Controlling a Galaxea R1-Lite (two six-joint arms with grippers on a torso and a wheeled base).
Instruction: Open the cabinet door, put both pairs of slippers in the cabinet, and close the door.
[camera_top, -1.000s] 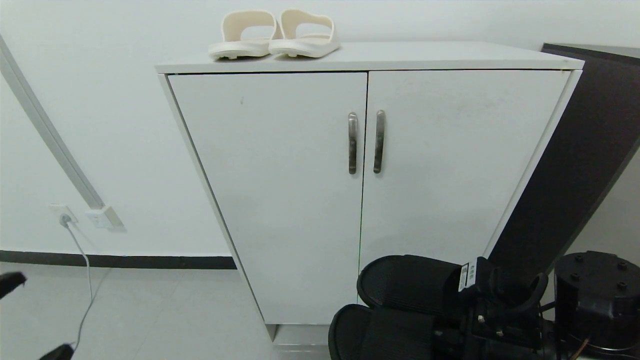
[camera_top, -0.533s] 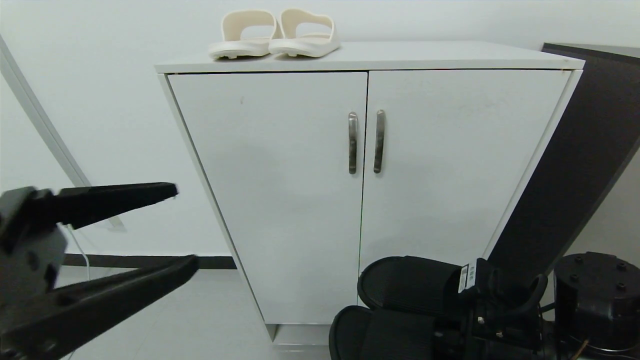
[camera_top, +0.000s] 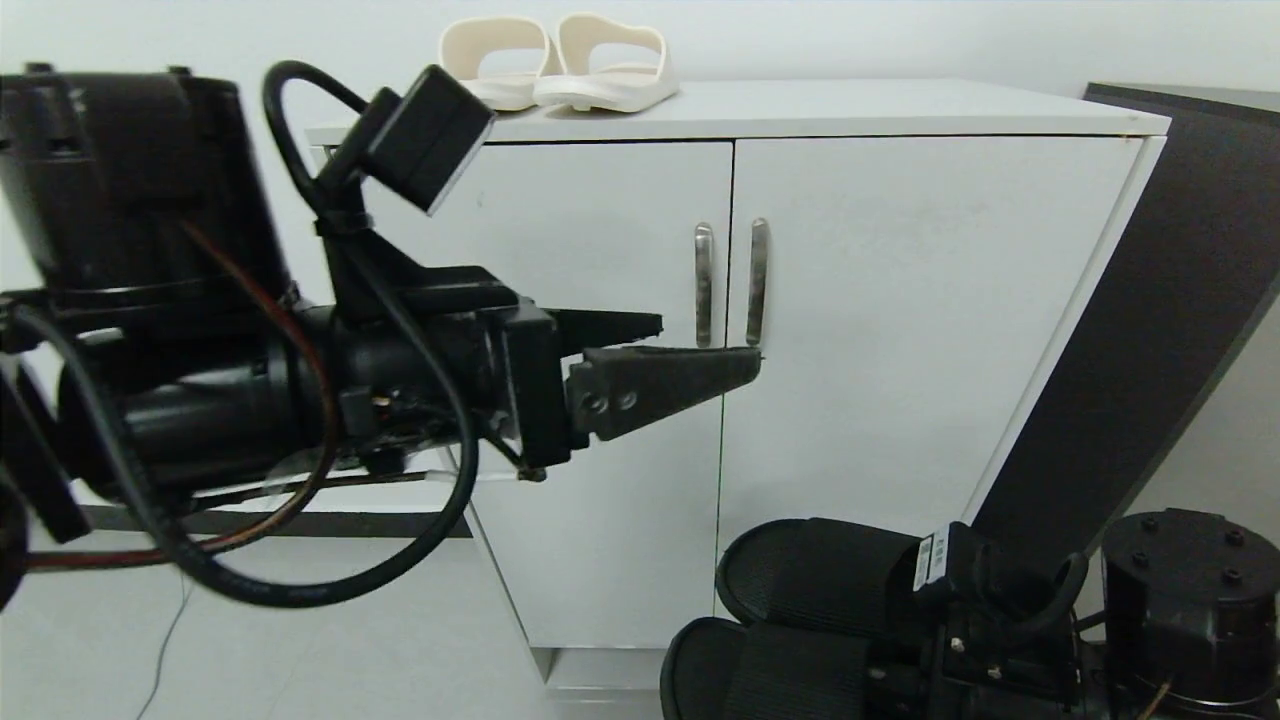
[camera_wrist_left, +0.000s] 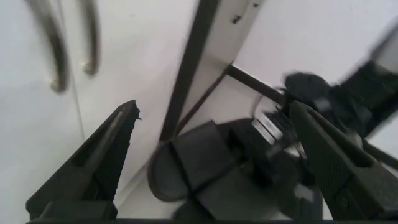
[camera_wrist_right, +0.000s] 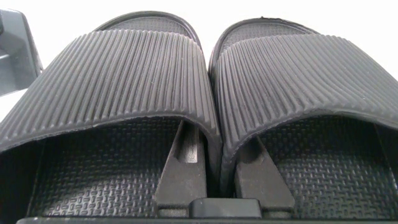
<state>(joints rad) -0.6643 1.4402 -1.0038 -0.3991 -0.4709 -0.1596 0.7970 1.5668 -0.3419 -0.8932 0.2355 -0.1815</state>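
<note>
The white cabinet (camera_top: 900, 300) has both doors shut, with two metal handles (camera_top: 704, 285) at the middle seam. A cream pair of slippers (camera_top: 560, 55) rests on its top. My left gripper (camera_top: 708, 340) hovers open just in front of the handles' lower ends, touching nothing. In the left wrist view, the left gripper (camera_wrist_left: 214, 109) is spread wide, with the handles (camera_wrist_left: 53, 50) off to one side. My right gripper (camera_wrist_right: 217, 140) is shut on the black pair of slippers (camera_wrist_right: 205, 74), one finger inside each, pinching their inner walls together. The black slippers (camera_top: 810, 570) hang low before the right door.
A dark panel (camera_top: 1180, 300) leans beside the cabinet on the right. A white wall with a black baseboard (camera_top: 300, 523) runs to the left. A thin cable (camera_top: 160, 640) trails over the pale floor.
My left arm has swung up from the lower left and across to the door handles, gripper open throughout. The right gripper and black slippers have hardly moved.
</note>
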